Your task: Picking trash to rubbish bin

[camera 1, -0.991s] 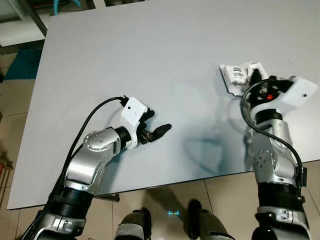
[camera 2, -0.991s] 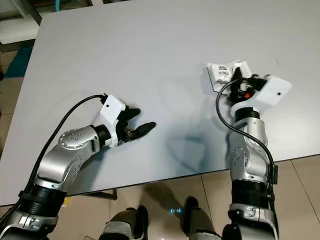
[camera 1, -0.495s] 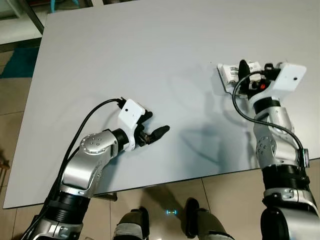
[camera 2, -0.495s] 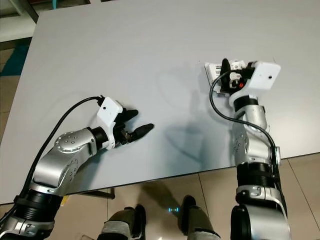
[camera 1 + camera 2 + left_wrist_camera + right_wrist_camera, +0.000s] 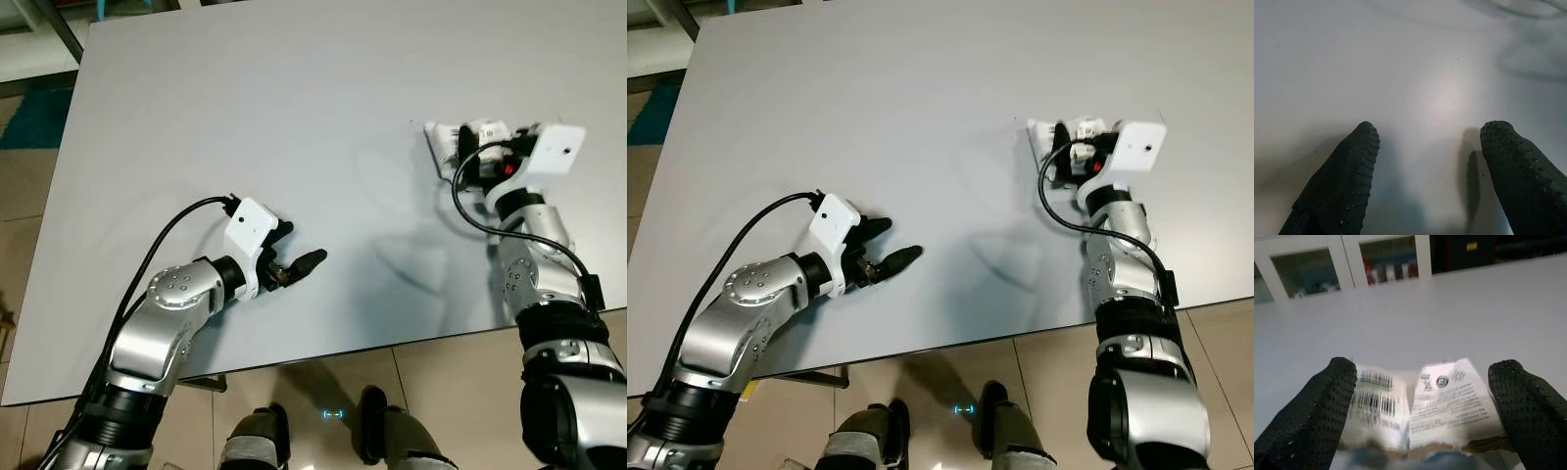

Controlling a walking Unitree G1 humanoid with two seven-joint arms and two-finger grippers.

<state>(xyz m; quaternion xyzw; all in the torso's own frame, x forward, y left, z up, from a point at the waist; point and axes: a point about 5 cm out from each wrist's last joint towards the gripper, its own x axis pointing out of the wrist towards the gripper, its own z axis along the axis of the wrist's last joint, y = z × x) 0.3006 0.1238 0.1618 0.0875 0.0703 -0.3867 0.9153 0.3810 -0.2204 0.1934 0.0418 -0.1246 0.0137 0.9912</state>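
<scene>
Since a second ago our right gripper (image 5: 1415, 396) has swung to straddle the crumpled wrapper (image 5: 1418, 406) at the table's (image 5: 245, 88) two o'clock, fingers spread. Light, soft; pinch its middle. Left gripper (image 5: 294, 262) idles, unclenched.

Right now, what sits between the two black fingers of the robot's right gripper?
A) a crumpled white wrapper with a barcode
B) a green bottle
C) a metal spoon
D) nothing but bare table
A: the right wrist view shows the white wrapper, barcode printed on it, lying on the grey table between the open fingers of the right gripper.
</scene>
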